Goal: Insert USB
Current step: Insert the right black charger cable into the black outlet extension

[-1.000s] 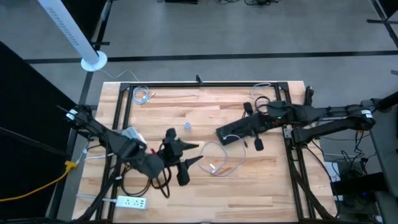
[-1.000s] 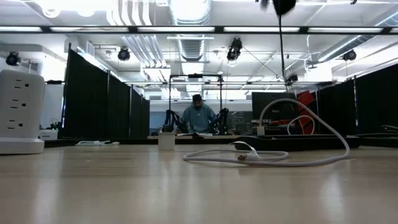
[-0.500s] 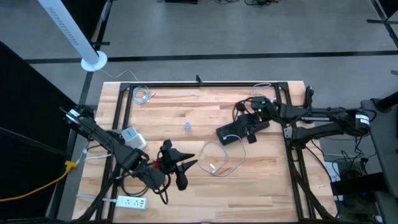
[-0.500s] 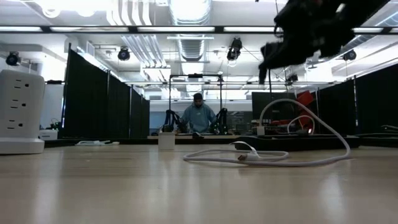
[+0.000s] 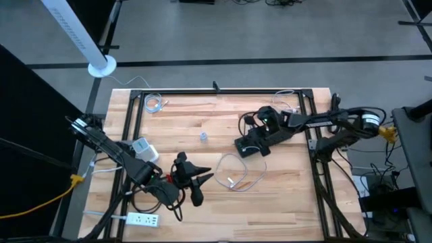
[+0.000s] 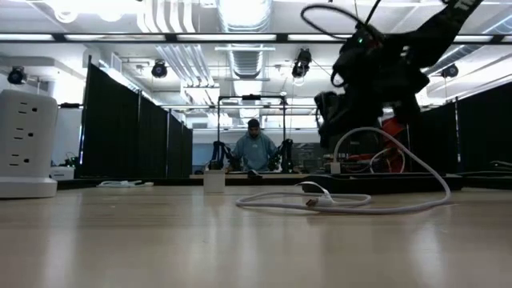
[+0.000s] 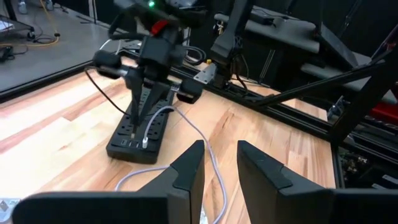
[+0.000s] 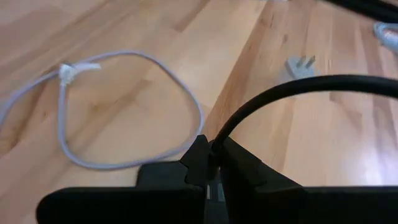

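We see the right gripper [image 5: 251, 140], jaws pressed together, over the black power strip [image 5: 247, 147] right of centre. White USB cable [image 5: 237, 174] lies looped mid-tabletop. Left gripper [image 5: 208, 177] lower left, jaws narrowly apart, empty.

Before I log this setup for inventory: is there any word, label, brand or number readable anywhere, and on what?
No text can be read in any view.
Black power strip: no legible marking.
White power strip by the table's edge: nothing legible.
White outlet tower: only sockets show, no lettering.
White cable: no print visible.
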### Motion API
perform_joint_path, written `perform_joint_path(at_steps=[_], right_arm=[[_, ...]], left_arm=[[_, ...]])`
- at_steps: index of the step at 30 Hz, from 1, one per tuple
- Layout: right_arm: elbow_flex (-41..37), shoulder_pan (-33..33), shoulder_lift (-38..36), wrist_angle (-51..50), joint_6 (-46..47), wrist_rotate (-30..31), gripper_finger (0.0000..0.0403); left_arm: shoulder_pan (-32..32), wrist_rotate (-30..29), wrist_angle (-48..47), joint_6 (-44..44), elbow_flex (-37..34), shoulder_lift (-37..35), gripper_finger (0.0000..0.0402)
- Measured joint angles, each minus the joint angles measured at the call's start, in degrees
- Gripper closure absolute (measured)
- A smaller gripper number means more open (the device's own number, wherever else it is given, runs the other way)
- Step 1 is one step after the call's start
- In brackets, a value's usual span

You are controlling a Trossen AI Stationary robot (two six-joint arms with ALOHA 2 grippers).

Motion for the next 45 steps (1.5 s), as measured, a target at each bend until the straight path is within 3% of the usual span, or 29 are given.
perform_joint_path(at_steps=[11,45], right_arm=[[0.0,-2.3,3.5,2.3,1.7,-4.0,0.0390],[-0.2,-1.1,5.1,0.4,8.0,-1.0,0.0390]], left_arm=[[0.0,0.0,0.0,-0.6,-0.3,0.0,0.0333],[0.0,0.0,0.0,-0.5,-0.3,0.0,0.0335]])
